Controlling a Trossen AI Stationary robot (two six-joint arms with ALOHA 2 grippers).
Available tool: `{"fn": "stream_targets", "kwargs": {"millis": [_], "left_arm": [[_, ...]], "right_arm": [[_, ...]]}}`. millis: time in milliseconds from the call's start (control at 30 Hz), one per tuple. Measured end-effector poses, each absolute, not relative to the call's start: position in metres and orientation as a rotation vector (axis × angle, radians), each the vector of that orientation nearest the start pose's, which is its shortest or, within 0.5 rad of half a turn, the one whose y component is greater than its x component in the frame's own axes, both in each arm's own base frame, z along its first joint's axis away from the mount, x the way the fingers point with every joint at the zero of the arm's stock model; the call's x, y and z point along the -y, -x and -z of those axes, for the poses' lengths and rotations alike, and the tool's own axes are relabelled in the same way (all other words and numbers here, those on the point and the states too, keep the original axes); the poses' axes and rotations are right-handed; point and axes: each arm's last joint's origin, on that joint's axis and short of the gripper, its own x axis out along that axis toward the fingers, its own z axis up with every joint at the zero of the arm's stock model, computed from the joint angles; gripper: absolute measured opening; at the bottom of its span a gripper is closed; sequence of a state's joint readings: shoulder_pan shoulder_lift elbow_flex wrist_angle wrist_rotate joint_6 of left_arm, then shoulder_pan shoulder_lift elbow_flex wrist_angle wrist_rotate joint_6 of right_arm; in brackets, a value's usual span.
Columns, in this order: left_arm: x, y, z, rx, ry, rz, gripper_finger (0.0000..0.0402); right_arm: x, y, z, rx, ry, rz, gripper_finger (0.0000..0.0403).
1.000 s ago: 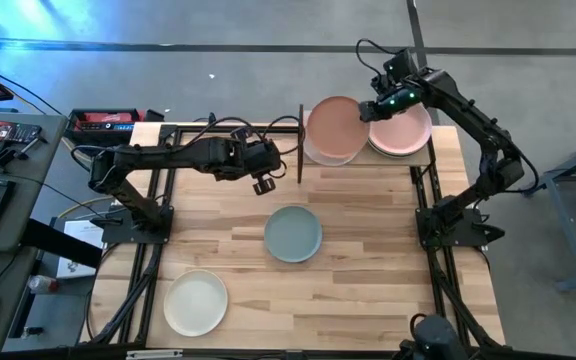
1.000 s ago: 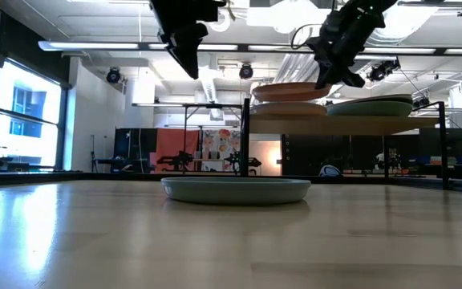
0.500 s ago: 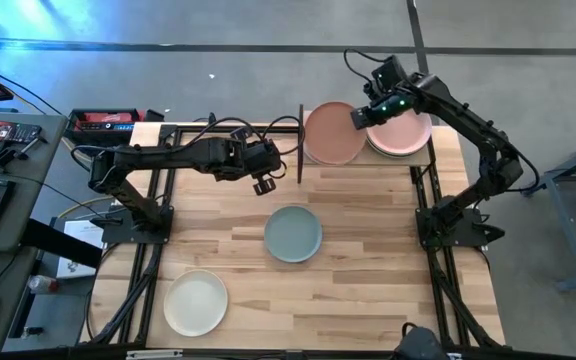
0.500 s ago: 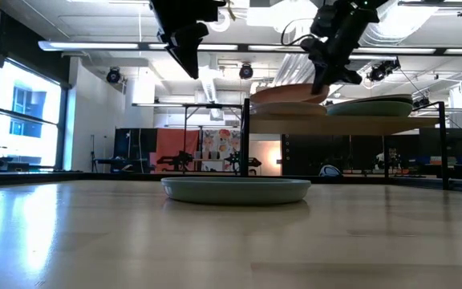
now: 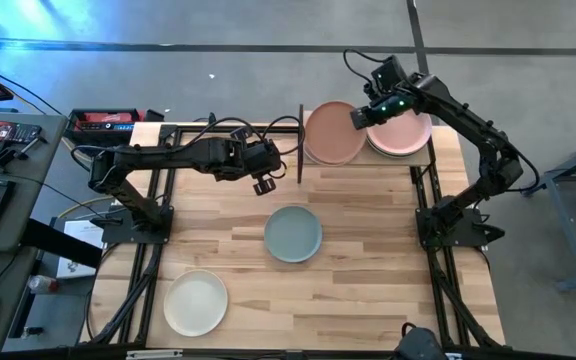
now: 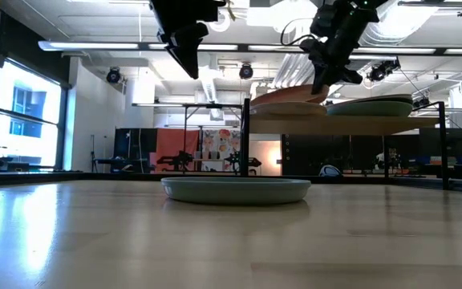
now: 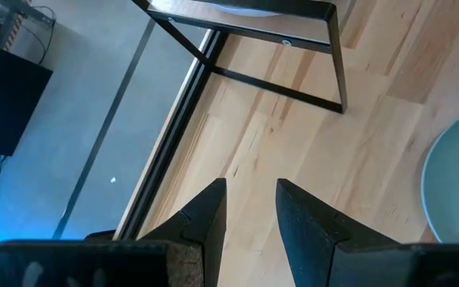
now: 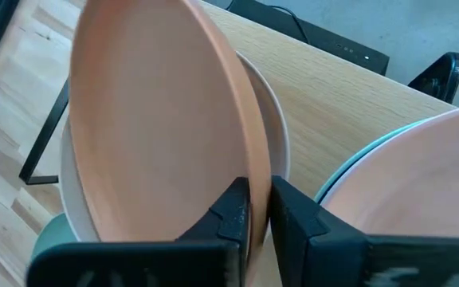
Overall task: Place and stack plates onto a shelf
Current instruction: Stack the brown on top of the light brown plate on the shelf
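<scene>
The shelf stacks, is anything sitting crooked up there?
Yes. The top peach plate on the left stack is tilted, one edge raised off the white plate below, its rim between the right gripper fingers. The right stack lies flat.

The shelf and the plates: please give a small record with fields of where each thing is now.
shelf: far side of table, holds two stacks
peach plate: tilted on left stack, rim between right gripper fingers
right stack: pink on top
blue-green plate: table middle
cream plate: near-left
left gripper: open, empty, above table

Overhead, table-level, two wrist views
</scene>
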State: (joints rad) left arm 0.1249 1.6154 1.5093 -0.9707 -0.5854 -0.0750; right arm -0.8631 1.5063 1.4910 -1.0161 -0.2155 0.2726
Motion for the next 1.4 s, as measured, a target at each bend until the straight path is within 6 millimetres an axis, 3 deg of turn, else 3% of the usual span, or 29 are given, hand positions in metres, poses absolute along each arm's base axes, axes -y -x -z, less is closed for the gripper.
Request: {"fn": "stream_targets", "kwargs": {"millis": [300, 533, 667, 900, 1133, 1400], "left_arm": [[-0.056, -0.321, -0.320, -1.043, -0.186, -0.678, 0.0102], [-0.056, -0.321, -0.320, -1.055, -0.217, -0.660, 0.0102], [-0.056, -0.321, -0.320, -1.057, -0.222, -0.657, 0.0102], [-0.059, -0.320, -0.320, -1.053, -0.202, -0.671, 0.0102], [-0.067, -0.319, -0.320, -1.058, -0.188, -0.690, 0.0102], [-0.074, -0.317, -0.320, -1.061, -0.176, -0.709, 0.0102]], "right_arm": [[0.224, -0.198, -0.341, -0.814, -0.769, 0.771, 0.0076], [0.226, -0.201, -0.343, -0.776, -0.768, 0.737, 0.0080], [0.222, -0.204, -0.344, -0.767, -0.814, 0.632, 0.0080], [0.178, -0.228, -0.337, -0.955, -0.828, 0.463, 0.0080], [0.130, -0.258, -0.333, -1.059, -0.727, 0.346, 0.0080], [0.120, -0.283, -0.312, -1.138, -0.690, 0.411, 0.0080]]}}
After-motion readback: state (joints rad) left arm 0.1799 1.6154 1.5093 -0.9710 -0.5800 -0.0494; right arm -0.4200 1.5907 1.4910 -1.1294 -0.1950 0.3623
